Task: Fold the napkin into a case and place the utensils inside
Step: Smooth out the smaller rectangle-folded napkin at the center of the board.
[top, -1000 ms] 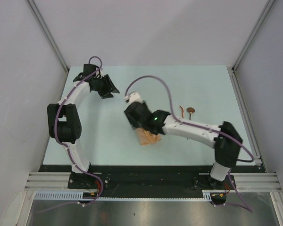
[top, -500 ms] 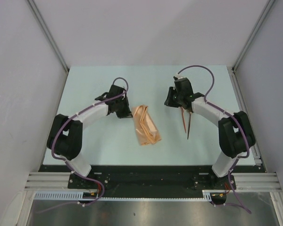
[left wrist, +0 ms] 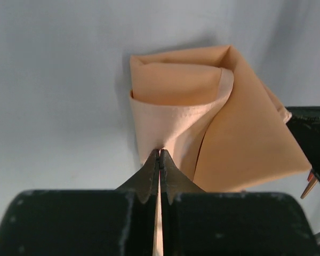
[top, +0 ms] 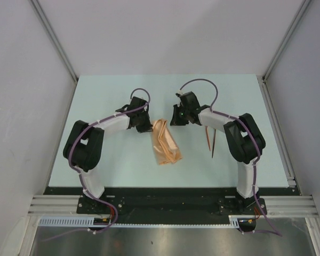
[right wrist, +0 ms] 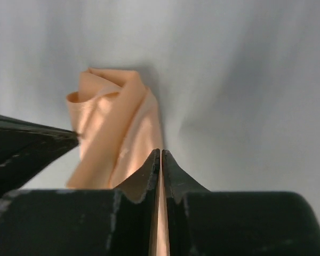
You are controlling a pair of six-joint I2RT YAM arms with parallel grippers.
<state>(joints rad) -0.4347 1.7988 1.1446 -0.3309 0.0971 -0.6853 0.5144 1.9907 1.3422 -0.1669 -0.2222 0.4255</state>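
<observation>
Peach napkin (top: 166, 141) pinched at opposite edges by left gripper (left wrist: 160, 154), right gripper (right wrist: 160, 154).

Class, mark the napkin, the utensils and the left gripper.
napkin (top: 166, 143), top view, middle of the folded cloth.
utensils (top: 208, 141), top view, shaft of one stick.
left gripper (left wrist: 160, 153), left wrist view, fingertips pinching cloth.

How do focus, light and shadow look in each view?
Top view: even light, sharp throughout, mild glare on the metal strip at the bottom. Left wrist: napkin crisp, soft shadow on its left; the left hand is dark and near-featureless. Right wrist: napkin slightly soft, shadow on its right; right hand dark too.
</observation>
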